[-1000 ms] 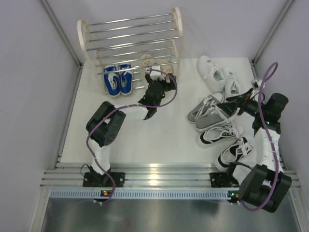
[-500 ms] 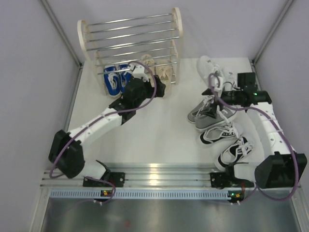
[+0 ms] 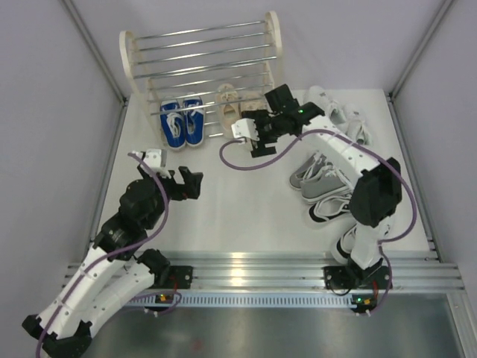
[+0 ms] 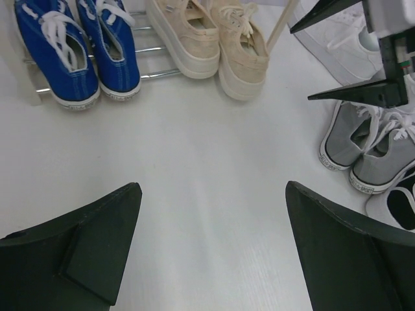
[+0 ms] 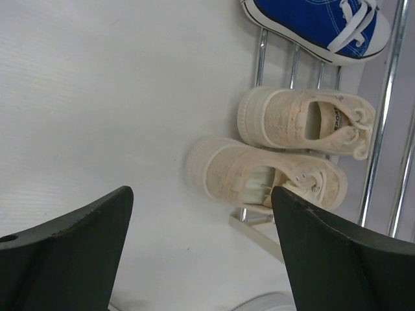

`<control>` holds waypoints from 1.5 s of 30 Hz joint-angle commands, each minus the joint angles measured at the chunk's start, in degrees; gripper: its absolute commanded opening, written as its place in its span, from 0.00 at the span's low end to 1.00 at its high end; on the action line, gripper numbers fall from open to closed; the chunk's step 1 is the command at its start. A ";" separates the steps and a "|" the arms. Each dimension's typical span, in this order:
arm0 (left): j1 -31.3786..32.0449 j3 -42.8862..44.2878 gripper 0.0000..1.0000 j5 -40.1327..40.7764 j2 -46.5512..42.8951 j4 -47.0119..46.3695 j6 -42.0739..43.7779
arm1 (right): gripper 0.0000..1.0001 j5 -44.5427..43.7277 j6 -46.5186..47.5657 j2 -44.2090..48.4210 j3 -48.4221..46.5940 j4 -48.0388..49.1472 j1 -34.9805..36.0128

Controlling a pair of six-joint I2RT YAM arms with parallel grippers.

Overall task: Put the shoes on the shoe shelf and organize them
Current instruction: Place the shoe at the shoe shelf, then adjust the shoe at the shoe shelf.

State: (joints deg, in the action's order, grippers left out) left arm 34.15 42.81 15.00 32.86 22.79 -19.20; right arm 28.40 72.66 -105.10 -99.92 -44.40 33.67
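Observation:
The shoe shelf (image 3: 200, 56) stands at the back. The blue shoes (image 3: 182, 124) and the beige shoes (image 3: 233, 104) sit side by side on its lowest tier; both pairs also show in the left wrist view, blue (image 4: 74, 55) and beige (image 4: 207, 39). In the right wrist view one beige shoe (image 5: 259, 175) juts out further than the other (image 5: 301, 120). My right gripper (image 3: 257, 138) hangs open and empty just in front of the beige pair. My left gripper (image 3: 191, 185) is open and empty over bare table, well short of the shelf.
The white shoes (image 3: 339, 112), grey shoes (image 3: 320, 175) and black-and-white shoes (image 3: 346, 220) lie loose on the right of the table. The grey pair (image 4: 369, 149) shows in the left wrist view. Grey walls close in the table's sides.
My left arm has drawn back from the beige shoes at the shelf to the near left. My right arm has swung from the shoe pile leftward to the shelf's front.

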 commanded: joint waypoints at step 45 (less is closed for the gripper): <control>-0.05 -5.54 0.98 10.57 -10.10 3.49 3.82 | 0.07 -13.90 -3.32 -21.82 -11.97 6.17 1.66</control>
State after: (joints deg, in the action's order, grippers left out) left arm 34.15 37.26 24.67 23.24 27.07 -16.12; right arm 14.61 69.49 -126.85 -110.69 -38.37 35.94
